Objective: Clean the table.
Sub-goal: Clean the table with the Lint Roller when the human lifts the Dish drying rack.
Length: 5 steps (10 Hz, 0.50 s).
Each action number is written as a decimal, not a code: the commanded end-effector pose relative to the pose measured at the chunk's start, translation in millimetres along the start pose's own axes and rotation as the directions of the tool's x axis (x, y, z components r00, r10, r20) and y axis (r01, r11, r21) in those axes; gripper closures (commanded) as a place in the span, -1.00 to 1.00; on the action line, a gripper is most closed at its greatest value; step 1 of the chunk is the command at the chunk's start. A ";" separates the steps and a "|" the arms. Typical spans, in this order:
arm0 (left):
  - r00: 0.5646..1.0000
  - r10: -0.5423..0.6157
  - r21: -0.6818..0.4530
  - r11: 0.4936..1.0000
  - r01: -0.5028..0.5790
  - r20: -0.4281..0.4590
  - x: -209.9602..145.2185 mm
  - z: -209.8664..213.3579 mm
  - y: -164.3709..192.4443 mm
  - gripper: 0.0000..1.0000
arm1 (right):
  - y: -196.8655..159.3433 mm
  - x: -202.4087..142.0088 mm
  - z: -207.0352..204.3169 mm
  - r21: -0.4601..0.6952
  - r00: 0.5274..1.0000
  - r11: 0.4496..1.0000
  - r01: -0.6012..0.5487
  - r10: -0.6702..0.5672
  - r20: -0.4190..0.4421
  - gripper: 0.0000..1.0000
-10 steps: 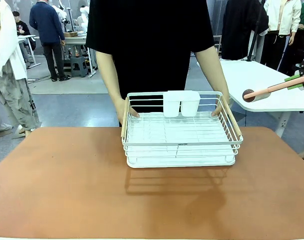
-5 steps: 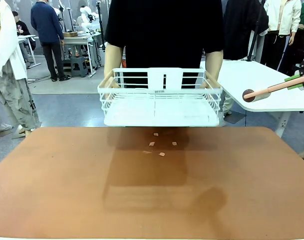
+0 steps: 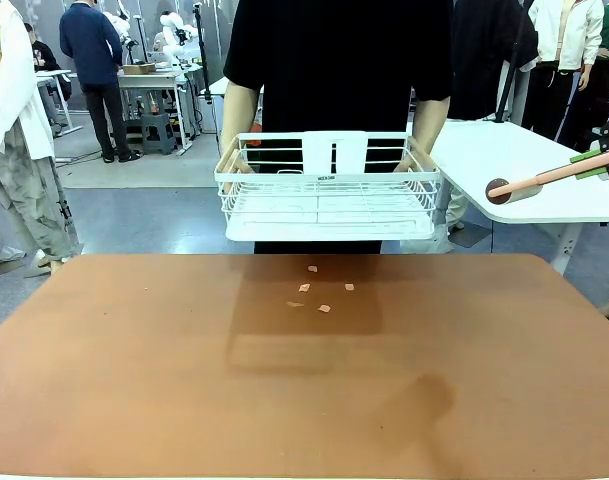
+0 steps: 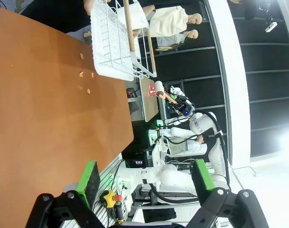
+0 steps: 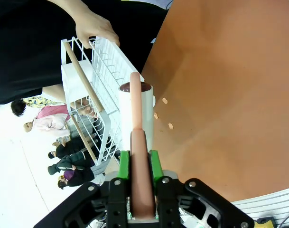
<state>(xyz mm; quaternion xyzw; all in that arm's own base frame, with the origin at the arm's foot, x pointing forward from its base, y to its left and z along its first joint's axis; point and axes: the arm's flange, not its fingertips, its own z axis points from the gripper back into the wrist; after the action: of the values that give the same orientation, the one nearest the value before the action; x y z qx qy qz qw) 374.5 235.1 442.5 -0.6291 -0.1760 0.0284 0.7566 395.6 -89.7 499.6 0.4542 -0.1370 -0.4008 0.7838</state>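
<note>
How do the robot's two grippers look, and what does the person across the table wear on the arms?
The left gripper and the right gripper are alike: black angular linkages with silver screws at the joints, and flat bright green pads on the fingers. The right arm is white with rounded links. The person wears a black shirt with short sleeves.

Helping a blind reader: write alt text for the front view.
A person in black holds up a white wire dish rack at the far edge of a reddish-brown leather-like table bearing small pale scraps. At right, the right tool grips a pink-handled white lint roller.
</note>
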 end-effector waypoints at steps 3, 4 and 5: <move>1.000 -0.002 0.002 1.000 0.002 0.002 -0.9 2.4 -0.6 -1.00 | 12.2 10.0 3.0 -0.030 1.000 0.999 -0.014 0.013 -0.025 0.58; 1.000 -0.002 0.002 1.000 0.002 0.002 -0.9 2.4 -0.6 -1.00 | 24.9 18.8 8.3 -0.047 0.994 0.995 -0.085 0.082 -0.072 0.58; 1.000 -0.002 0.002 1.000 0.002 0.002 -0.9 2.4 -0.6 -1.00 | 34.1 29.6 10.1 -0.102 0.987 0.985 -0.141 0.132 -0.090 0.58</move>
<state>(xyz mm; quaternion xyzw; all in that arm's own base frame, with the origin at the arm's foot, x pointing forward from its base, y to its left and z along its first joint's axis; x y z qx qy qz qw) 374.5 235.0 442.5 -0.6291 -0.1759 0.0283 0.7567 410.9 -97.0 516.3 0.4305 -0.1230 -0.3656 0.8160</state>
